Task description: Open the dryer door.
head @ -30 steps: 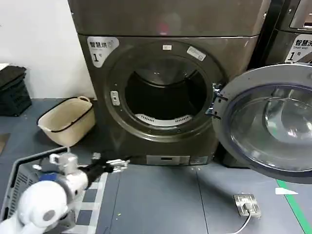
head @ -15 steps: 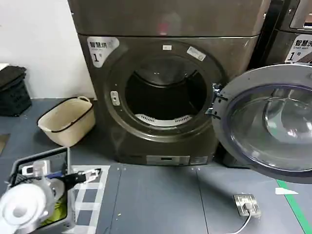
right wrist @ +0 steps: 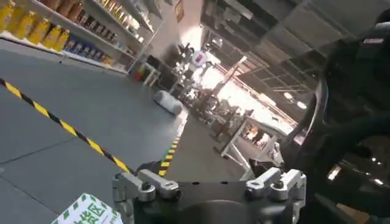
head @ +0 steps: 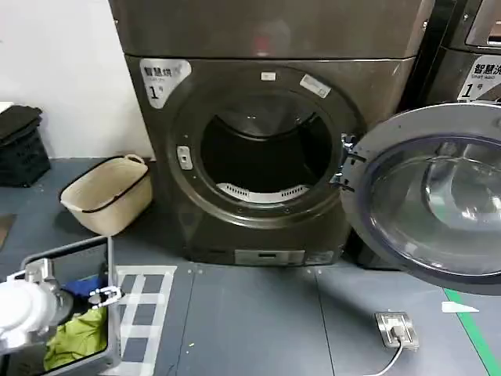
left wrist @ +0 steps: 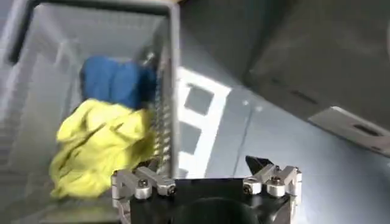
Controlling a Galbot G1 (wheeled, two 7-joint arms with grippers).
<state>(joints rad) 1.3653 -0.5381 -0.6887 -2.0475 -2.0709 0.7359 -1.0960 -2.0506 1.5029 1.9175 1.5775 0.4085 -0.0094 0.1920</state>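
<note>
Low beside the robot's left flank, the left hand (head: 104,296) hangs over the rim of a grey plastic basket (head: 109,266), its fingers apart and gripping nothing; just under it lie a yellow-green cloth (head: 76,337) and a blue cloth (left wrist: 116,82). Up and ahead of that hand stands the dryer (head: 266,47), its drum mouth bare, and well off to the hand's far right the dryer door (head: 438,196) stands swung wide on its hinge. The opening looks done; judging by this, only parking the arm remains. Compared with a second ago, the left hand has drawn back from the floor in front of the machine toward the basket, while the door has stayed put. The right hand (right wrist: 207,182) is open.
</note>
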